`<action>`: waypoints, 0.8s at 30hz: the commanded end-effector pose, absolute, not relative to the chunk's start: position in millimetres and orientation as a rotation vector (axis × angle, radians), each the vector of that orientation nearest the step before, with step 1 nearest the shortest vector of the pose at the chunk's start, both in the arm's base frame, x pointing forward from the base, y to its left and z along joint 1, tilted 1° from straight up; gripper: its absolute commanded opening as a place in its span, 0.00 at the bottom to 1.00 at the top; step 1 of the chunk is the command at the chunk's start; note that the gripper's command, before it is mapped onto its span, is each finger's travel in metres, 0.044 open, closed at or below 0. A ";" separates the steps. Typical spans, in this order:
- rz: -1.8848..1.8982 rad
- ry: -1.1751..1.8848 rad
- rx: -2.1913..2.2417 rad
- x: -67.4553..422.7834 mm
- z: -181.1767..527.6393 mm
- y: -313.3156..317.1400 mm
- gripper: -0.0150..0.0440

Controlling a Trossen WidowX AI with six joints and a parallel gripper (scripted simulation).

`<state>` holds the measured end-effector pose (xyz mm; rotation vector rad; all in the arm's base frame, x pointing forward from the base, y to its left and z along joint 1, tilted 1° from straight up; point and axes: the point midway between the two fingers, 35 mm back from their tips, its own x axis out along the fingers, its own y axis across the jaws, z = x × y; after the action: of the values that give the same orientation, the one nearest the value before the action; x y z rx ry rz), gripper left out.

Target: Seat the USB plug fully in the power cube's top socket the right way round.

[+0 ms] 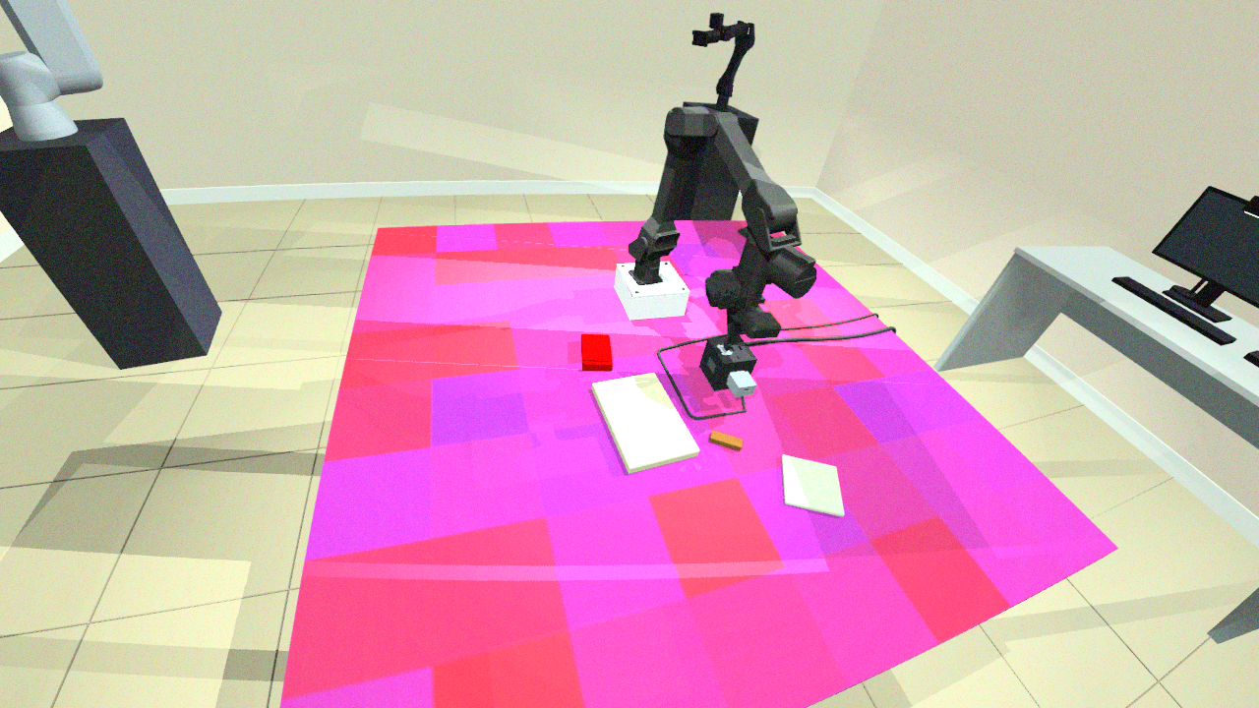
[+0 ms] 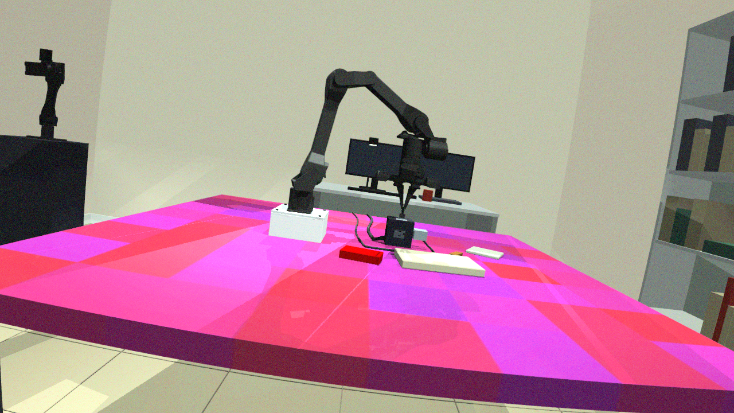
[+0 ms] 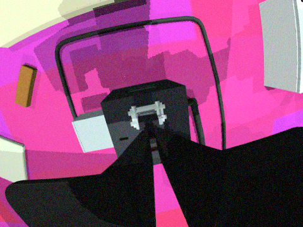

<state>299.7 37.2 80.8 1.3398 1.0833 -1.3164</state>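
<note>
One arm (image 2: pixel 359 97), bolted to one white base block (image 1: pixel 652 291), reaching down over one dark power cube (image 1: pixel 727 360) on the pink and red table (image 1: pixel 493 546). One gripper (image 3: pixel 153 130), fingers drawn nearly together and clenched on the USB plug (image 3: pixel 150 123), directly above the cube. Plug standing in the socket on the cube's top face, mostly hidden behind the fingertips in the wrist view, so depth of seating impossible to tell. One pale metal socket frame (image 3: pixel 146 113) visible around the plug on that top face. One light grey adapter block (image 1: pixel 741 382) touching the cube's side that faces away from the base block. One dark cable (image 1: pixel 827 327) trailing off from the cube toward the table edge, and one looped run of cable (image 1: pixel 682 387) curving round the cube on the table top; whether these belong to a single cord cannot be told. Two flat white slabs: the larger (image 1: pixel 643 421) just beside the cube, the smaller (image 1: pixel 811 484) well apart from it, farther from the base block. One red box (image 1: pixel 595 351) near the cube, on the side of the large slab nearest the base block. One small orange block (image 1: pixel 725 438) near the cube, between the two slabs.
</note>
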 end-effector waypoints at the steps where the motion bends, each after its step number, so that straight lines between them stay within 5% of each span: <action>1: -1.316 1.083 1.340 299.8 81.1 37.2 0.25; 24: -1.316 1.083 1.340 299.3 95.1 37.4 0.25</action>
<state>298.5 37.2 91.8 1.3361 1.0866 -1.3205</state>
